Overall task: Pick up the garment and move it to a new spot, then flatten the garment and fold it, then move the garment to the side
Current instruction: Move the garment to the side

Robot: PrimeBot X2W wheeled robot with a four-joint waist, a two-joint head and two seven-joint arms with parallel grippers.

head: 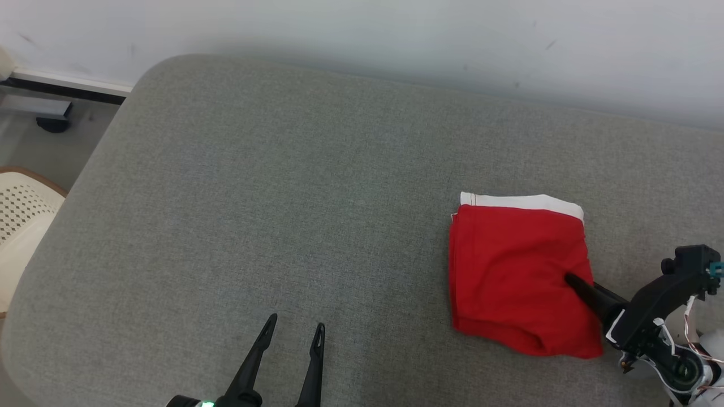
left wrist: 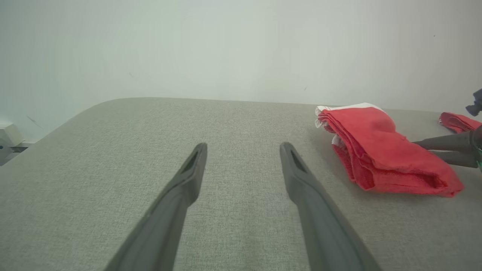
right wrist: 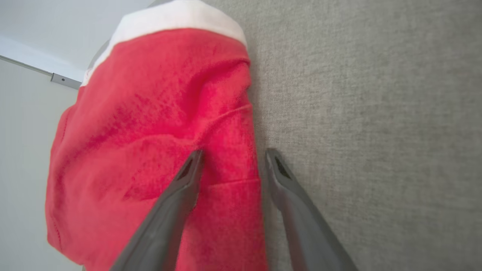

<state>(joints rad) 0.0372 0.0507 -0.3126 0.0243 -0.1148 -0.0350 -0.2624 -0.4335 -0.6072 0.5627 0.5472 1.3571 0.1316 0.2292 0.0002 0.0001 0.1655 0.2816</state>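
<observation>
The garment (head: 517,271) is red with a white waistband and lies folded on the right part of the grey cushioned surface (head: 283,198). My right gripper (head: 574,282) reaches in from the right, open, with the garment's right edge between its jaws. In the right wrist view one finger (right wrist: 180,192) rests on the red cloth (right wrist: 158,124) and the other finger (right wrist: 286,184) lies on the grey surface beside it. My left gripper (head: 297,328) hangs open with nothing in it, over bare surface well left of the garment (left wrist: 380,150).
A cream perforated chair (head: 20,220) stands off the surface's left edge. A pale wall (head: 396,34) runs behind the far edge. The grey surface stretches wide to the left of the garment.
</observation>
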